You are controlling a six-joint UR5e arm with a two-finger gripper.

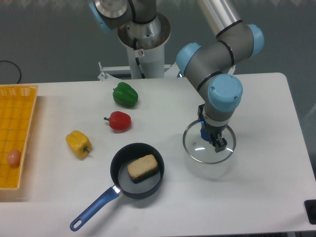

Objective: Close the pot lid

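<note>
One gripper (211,137) is closing on the lid (193,146) knob near the table's right edge; glass, slippery, fragile, lying apart from pot (137,170)

We count one pot (137,170), black with a long blue handle, and one glass lid (195,146) lying apart from it on the one white table (256,197). Inside the pot we see one tan block of bread (143,168). We count three peppers in all: one green pepper (125,95), one red pepper (119,121) and one yellow pepper (79,143). At the left edge we find one yellow basket (17,118) holding one egg (14,157). We note one robot arm (217,54) carrying one gripper (213,137) above the lid.
</note>
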